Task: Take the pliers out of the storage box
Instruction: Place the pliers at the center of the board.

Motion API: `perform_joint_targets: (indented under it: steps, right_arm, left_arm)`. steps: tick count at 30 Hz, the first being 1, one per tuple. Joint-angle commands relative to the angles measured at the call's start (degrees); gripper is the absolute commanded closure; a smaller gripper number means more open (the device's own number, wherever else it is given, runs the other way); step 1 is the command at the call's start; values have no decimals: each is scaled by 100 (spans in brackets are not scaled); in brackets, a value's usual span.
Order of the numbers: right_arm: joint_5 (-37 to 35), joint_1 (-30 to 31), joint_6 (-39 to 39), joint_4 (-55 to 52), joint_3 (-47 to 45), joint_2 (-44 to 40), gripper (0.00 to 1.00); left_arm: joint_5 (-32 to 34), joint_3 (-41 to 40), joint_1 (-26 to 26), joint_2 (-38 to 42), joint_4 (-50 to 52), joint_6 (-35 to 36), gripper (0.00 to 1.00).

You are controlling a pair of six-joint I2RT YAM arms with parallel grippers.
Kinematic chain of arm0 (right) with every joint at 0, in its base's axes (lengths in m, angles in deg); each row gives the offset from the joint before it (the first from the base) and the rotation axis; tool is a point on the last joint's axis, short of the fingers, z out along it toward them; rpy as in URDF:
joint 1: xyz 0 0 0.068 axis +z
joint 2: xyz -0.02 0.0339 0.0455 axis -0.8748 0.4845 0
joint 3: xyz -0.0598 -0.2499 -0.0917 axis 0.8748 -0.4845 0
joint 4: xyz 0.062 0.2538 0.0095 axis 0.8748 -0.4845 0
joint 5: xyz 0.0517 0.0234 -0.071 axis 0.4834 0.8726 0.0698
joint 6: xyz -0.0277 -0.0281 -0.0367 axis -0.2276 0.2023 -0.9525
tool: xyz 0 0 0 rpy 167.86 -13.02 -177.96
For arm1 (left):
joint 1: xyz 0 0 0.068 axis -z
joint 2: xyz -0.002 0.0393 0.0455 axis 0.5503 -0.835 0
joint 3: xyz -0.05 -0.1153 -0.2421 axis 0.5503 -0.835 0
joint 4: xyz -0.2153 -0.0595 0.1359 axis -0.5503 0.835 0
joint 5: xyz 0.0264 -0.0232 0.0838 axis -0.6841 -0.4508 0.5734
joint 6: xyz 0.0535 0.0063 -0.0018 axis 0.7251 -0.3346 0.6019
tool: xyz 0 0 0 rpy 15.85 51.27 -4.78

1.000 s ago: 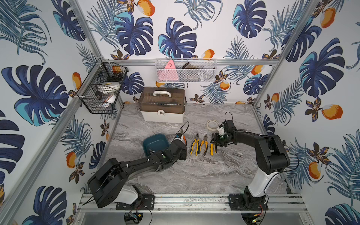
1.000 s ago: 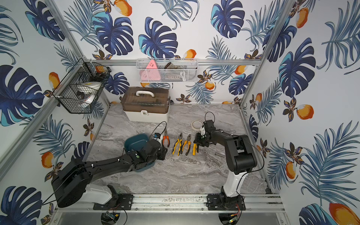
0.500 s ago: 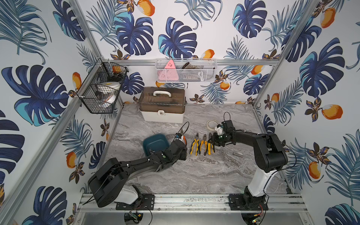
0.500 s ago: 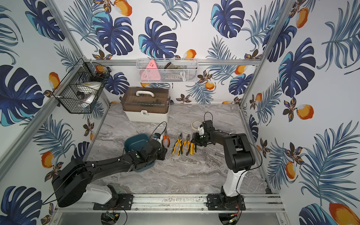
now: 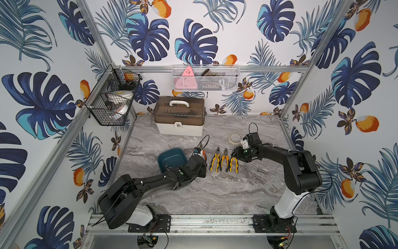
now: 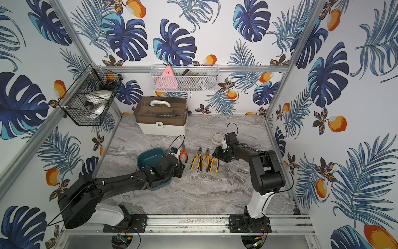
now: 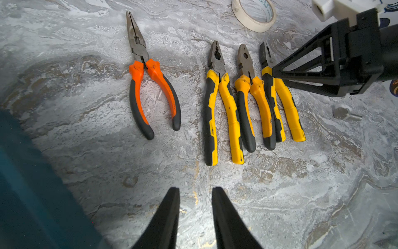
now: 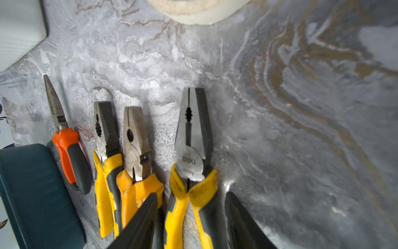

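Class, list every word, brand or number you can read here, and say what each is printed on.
"deli": on the joint of the yellow pliers, which lie between the fingers of the right gripper.
Small print below that brand: too blurred to read.
Print inside the tape roll: too small to read.
Nothing else is legible.
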State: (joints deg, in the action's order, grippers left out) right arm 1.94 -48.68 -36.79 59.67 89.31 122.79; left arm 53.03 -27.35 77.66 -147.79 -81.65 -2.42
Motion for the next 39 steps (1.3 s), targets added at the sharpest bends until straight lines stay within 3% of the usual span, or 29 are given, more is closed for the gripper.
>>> perform_joint_targets:
  steps: [1,27,33,36,39]
  right_arm:
    - [-288,4,-123,-409,26,-39,45]
    - [225,14,-248,-317,553,250,47]
    - [-601,211,-161,-615,380,-580,48]
    - [-1309,795,-190,-309,-140,-1322,48]
    - [-2529,1706,-407,375,-889,-1953,47]
  left_arm:
    - [78,32,2,49,-58,123,65]
    - [291,46,-2,44,5,137,66]
    - [551,35,-6,157,145,105,66]
    - [1009,81,3,233,406,13,65]
    - [1509,212,-2,270,807,-26,65]
